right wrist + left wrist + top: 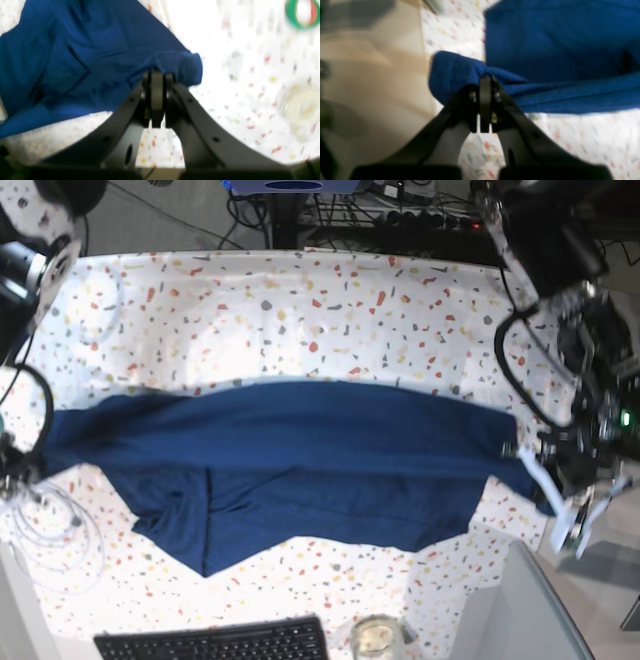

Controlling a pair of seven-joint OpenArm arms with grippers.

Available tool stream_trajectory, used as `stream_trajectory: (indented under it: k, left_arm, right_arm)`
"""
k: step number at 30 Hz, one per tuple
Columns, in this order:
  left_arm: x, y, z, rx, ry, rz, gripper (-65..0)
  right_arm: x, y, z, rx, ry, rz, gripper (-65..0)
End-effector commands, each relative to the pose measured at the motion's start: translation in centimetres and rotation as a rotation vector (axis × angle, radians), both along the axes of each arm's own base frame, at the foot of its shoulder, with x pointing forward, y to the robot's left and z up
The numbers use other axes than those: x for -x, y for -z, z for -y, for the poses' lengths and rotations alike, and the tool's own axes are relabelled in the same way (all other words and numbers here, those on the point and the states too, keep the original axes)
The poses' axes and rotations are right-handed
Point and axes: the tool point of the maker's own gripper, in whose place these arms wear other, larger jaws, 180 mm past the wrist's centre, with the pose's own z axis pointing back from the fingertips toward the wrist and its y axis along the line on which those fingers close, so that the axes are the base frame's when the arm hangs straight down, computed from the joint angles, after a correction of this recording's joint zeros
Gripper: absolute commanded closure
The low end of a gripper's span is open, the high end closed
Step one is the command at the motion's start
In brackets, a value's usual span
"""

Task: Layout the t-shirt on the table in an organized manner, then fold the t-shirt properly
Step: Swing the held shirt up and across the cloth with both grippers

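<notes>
The t-shirt [290,455] is stretched as a long band across the speckled worktop [300,310], its lower part sagging toward the near edge. The left hand [485,77] is clamped on a bunched corner of the fabric at the worktop's edge. The right hand [157,72] is likewise clamped on the opposite bunched end, over the worktop. A black keyboard [215,643] and a glass jar [375,638] sit at the near edge, apart from the garment.
</notes>
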Motion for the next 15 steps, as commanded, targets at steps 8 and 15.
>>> stream_trajectory:
  k: [8, 15]
  left_arm:
    - [-11.1, -5.6, 3.0, -0.028, 0.109, 0.061, 0.0]
    - [-18.2, -11.9, 5.2, 0.067, 0.152, 0.193, 0.0]
  right_arm:
    - [-11.0, -7.2, 5.0, 0.11, 0.016, 0.197, -0.6]
    - [-17.2, -16.3, 7.1, 0.227, 0.021, 0.396, -0.6]
